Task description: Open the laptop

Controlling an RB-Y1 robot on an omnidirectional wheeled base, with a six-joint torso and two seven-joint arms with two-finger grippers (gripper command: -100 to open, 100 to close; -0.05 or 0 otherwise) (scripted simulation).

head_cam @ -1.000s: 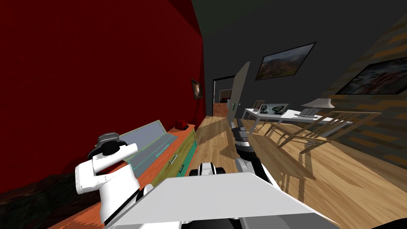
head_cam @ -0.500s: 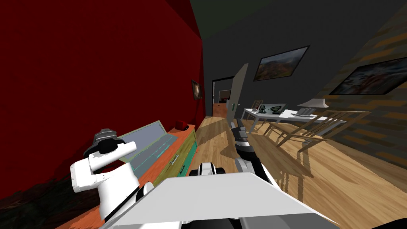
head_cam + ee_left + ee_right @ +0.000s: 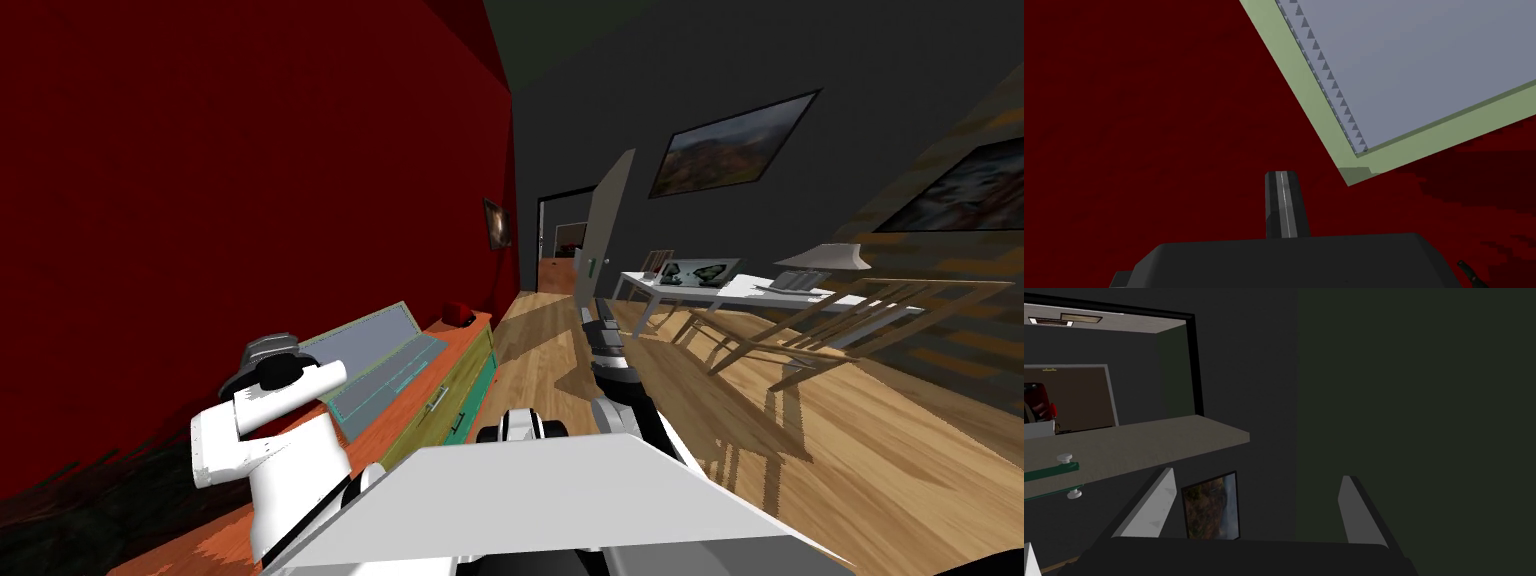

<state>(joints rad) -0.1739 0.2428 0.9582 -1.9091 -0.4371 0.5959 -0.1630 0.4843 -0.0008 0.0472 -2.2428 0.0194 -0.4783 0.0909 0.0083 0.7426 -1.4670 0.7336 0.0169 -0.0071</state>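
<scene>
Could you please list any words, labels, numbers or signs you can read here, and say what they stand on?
None: the laptop shows a blank grey screen and no legible key markings, and the wall pictures are images without lettering.

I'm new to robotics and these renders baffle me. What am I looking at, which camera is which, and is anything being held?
This is a two-armed robot. The wide picture comes from a camera on its head; the other two look along each hand. On an orange-topped sideboard by the red wall sits a laptop, its lid already raised. The left gripper, fingers shut together, points just beside the lid's corner, apart from it, and holds nothing. The right gripper is open and empty.
</scene>
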